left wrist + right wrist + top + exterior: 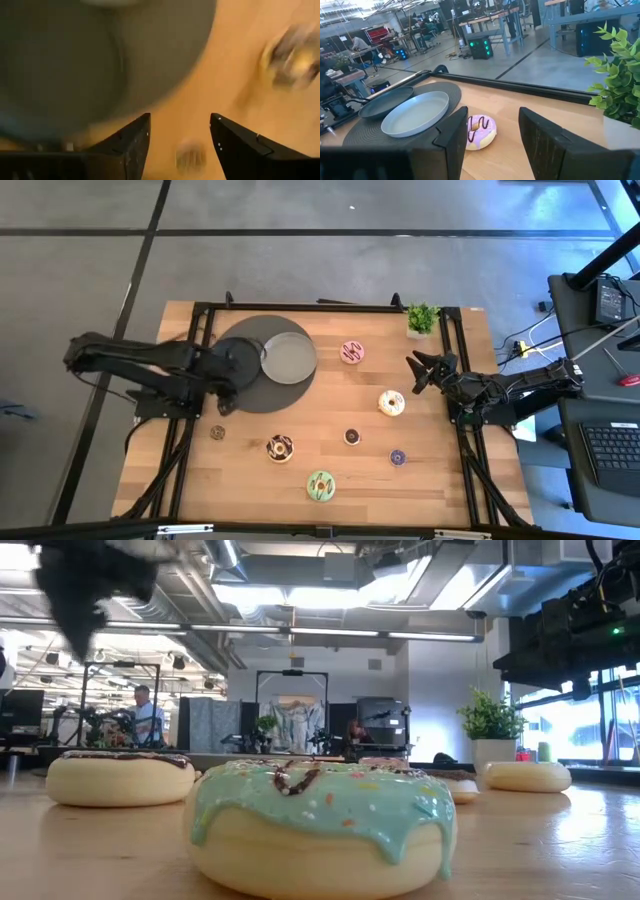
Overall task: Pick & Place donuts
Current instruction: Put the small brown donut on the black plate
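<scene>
Several toy donuts lie flat on the wooden table: pink, cream, chocolate, green, plus tiny brown ones and a purple one. My left gripper hangs open at the near edge of the dark disc. In its wrist view the tiny brown donut shows between its fingers, below them. My right gripper is open near the table's right side. It points at the pink donut and stands clear of it.
A grey plate sits on a large dark round disc at far left. A small potted plant stands at the far right corner. Black frame rails run along both table sides. Bare wood lies between the donuts.
</scene>
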Controlling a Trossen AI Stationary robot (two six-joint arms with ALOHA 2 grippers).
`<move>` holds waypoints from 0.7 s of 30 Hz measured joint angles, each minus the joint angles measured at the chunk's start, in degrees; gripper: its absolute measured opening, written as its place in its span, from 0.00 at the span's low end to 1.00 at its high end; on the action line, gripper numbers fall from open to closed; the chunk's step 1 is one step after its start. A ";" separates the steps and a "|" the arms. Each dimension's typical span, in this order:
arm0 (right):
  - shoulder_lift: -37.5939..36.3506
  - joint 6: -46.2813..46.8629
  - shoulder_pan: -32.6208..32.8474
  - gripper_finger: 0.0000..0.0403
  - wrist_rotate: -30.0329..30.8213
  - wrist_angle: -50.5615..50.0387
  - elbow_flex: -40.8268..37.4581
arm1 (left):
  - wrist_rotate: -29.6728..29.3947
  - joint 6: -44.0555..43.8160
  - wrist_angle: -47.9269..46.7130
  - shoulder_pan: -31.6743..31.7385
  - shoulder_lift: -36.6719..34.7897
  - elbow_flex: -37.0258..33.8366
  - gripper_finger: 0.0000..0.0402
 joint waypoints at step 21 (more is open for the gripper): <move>0.00 0.33 0.00 0.44 -0.13 0.02 0.00 | 13.92 -6.74 7.48 -9.80 23.46 -8.51 0.35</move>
